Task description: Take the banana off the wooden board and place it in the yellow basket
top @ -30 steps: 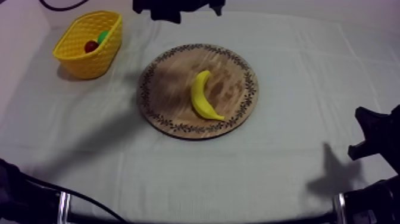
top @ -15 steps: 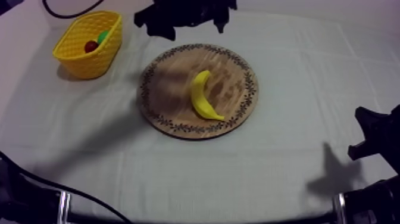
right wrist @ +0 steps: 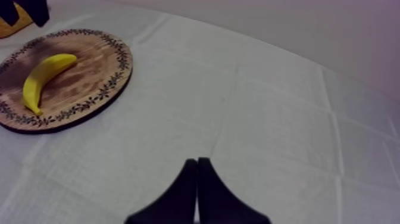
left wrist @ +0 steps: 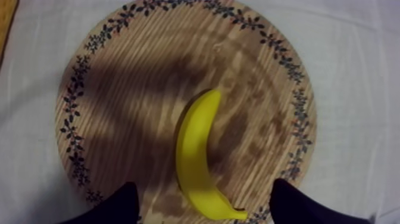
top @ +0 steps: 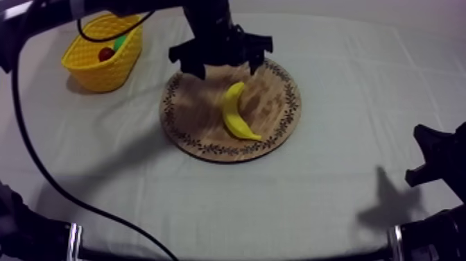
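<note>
Observed: the banana [top: 237, 112] lies flat on the wooden board [top: 194, 118], right of centre. The left gripper [top: 227, 69] is held above the board's far edge, jaws spread wide with nothing between them. In the left wrist view its fingers [left wrist: 122, 205] flank one end of the banana from above. The right gripper [right wrist: 197, 179] is parked over bare cloth, jaws pressed together, empty. The yellow basket [top: 104, 75] stands well apart at far left and holds a small red fruit [top: 106, 53] and a green item [top: 121, 42], possibly the pear.

Step in hand: approach for grasp. The left gripper is best centred over the banana's thick middle, jaws set across its short axis, lowered until both pads flank it, then closed gently.
</note>
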Controlling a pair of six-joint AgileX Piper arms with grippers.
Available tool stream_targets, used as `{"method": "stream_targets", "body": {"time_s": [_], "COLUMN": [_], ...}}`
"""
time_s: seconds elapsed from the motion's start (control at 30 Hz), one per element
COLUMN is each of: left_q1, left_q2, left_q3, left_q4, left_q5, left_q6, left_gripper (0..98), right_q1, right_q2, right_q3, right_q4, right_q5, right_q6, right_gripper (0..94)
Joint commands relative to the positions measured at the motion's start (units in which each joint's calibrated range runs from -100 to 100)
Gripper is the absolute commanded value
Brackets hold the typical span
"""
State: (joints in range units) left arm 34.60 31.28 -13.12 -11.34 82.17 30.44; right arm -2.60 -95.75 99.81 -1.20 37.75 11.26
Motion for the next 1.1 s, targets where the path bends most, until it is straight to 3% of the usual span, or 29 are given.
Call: {"method": "stream_targets", "body": {"time_s": [0.0, 0.43, 0.87, 0.97, 1.07], "left_q1": [-0.26, -1.88, -1.38, -1.23, -1.12], "left_q2": [2.65, 13.53, 20.23, 21.14, 21.73], "left_q3": [-0.33, -4.50, -9.84, -10.98, -12.06], "left_q4": [0.54, 5.36, 9.47, 9.69, 9.62], "left_q5": [-0.59, -0.22, 5.37, 5.90, 6.08], "left_q6": [-0.03, -2.10, -5.52, -6.06, -6.76], "left_gripper": [79.6, 80.0, 77.9, 75.1, 65.5], "right_q1": [0.00, 0.00, 0.00, 0.00, 0.00], "right_q2": [0.00, 0.00, 0.00, 0.00, 0.00], "right_q3": [-0.03, -0.03, -0.03, -0.03, -0.03], "right_q4": [0.01, 0.01, 0.01, 0.01, 0.01], "right_q5": [-0.01, -0.01, -0.01, -0.01, -0.01], "right_q6": [0.00, 0.00, 0.00, 0.00, 0.00], "right_gripper": [0.3, 0.3, 0.3, 0.3, 0.3]}}
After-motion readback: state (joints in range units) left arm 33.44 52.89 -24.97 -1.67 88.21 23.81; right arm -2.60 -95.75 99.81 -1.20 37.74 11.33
